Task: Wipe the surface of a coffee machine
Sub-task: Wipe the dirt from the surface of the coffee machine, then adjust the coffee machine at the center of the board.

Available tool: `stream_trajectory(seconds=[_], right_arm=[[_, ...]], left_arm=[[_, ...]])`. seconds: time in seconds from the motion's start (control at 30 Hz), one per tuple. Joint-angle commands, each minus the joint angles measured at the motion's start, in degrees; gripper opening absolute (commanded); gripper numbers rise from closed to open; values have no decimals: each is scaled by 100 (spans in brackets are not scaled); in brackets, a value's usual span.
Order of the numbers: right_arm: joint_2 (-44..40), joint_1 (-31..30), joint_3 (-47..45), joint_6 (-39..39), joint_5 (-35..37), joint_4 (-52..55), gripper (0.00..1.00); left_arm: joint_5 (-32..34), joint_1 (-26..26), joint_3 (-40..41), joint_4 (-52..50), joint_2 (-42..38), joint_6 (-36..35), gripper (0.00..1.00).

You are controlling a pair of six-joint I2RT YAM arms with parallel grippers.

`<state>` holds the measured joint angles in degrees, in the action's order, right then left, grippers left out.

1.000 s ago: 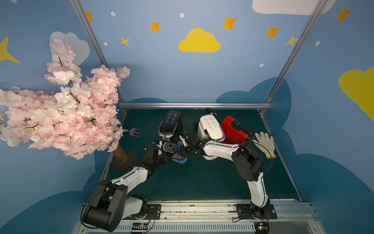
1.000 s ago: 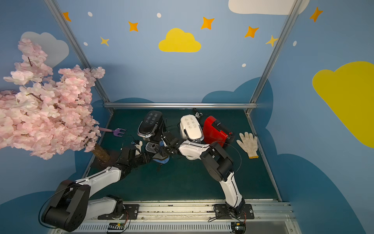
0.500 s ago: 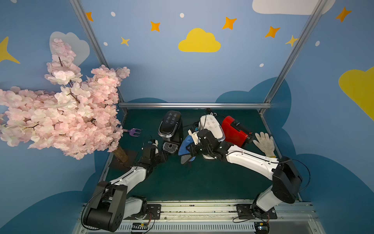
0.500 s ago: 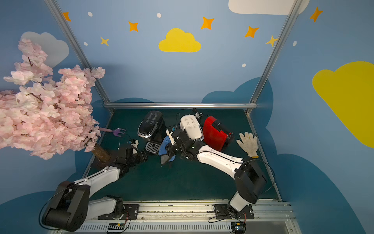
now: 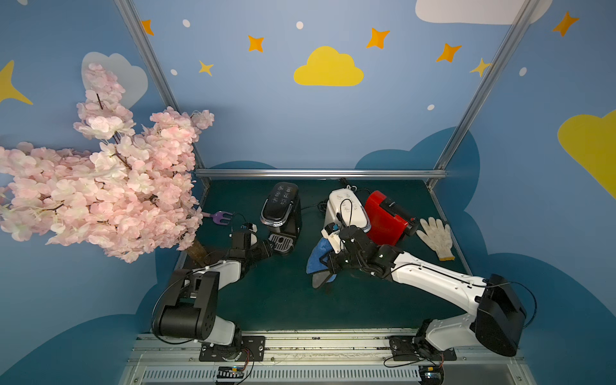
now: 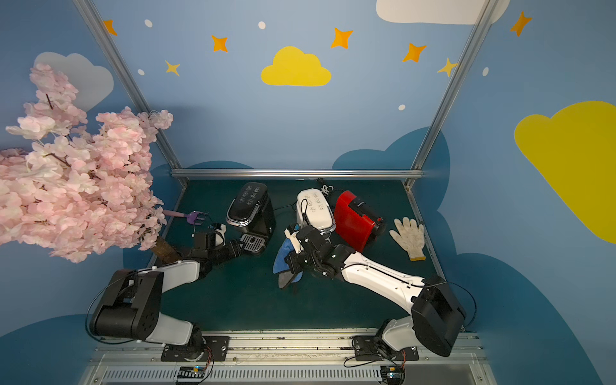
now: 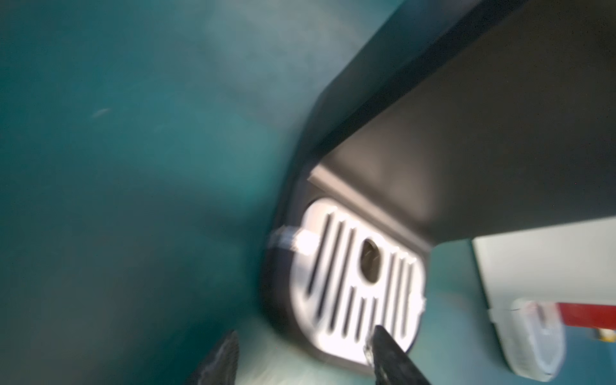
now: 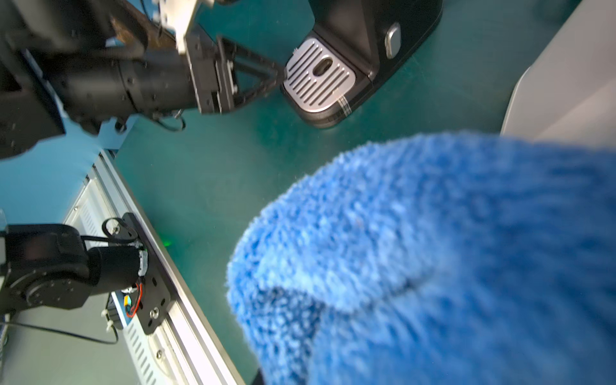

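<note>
Top views both show three machines at the back of the green worktop (image 5: pixel 266 300). The black coffee machine (image 5: pixel 281 210) stands upright with its silver drip tray (image 5: pixel 281 240) toward the robot. The white coffee machine (image 5: pixel 346 208) is apart from it on the right arm's side, and the red coffee machine (image 5: pixel 388 216) is further on that same side, just beside the white one. Which of them must be wiped I cannot tell with certainty.

The blue cloth (image 5: pixel 318 258) hangs between the black machine and the white one, nearer to the white. Whether its lower end touches the worktop I cannot tell. The right pincer (image 5: pixel 330 261) is pressed together on the upper part of the cloth, and its fingers are hidden by the fabric. The left pincer (image 7: pixel 303 338) is low at the front of the black machine. Its fingers are spread, one fingertip (image 7: pixel 383 343) is over the edge of the drip tray, and nothing is pinched between them.

For a good wipe, I think the cloth should meet the surface with a broad fold, not with the hanging corner, and be pressed lightly in long strokes. The machines are probably light, so a strong sideways push could shift them; the free pincer could steady the body. The loose tail may catch on the drip tray.

A white glove (image 5: pixel 436 236) lies beyond the red machine, and a purple toy rake (image 5: pixel 221 216) lies on the other side of the black machine. Both are out of the way.
</note>
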<state>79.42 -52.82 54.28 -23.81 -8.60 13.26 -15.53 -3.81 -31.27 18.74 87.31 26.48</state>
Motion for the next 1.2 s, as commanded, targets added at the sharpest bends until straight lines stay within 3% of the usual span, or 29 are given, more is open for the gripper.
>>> stream_trajectory(seconds=[0.0,0.1,0.47,0.57,0.7,0.8,0.93,1.07,1.17], right_arm=[[-278,-1,-233,-114,-157,-251,0],[-324,-9,-462,-253,-225,-443,0],[-197,17,-247,-170,213,-221,0],[-5,26,-137,-261,423,-239,0],[110,78,-253,-663,674,-754,0],[310,129,-433,-1427,894,-1559,0],[599,49,-852,-2047,595,-3445,0],[1124,17,-803,-2501,824,-4358,0],[1485,26,-761,-2762,1156,-4863,0]], left_arm=[[-1024,3,-300,526,522,-83,62],[-1467,-51,-341,747,706,95,60],[-1190,-1217,212,1903,1085,988,59],[-1275,-1306,152,1922,1059,1098,59],[-931,-1275,151,1110,449,922,59],[-553,-1272,16,-38,-300,541,59],[-217,-1138,-152,-1239,-1224,83,60],[9,-1013,5,-1610,-1893,-83,59],[25,-1017,361,-1238,-2193,-40,59]])
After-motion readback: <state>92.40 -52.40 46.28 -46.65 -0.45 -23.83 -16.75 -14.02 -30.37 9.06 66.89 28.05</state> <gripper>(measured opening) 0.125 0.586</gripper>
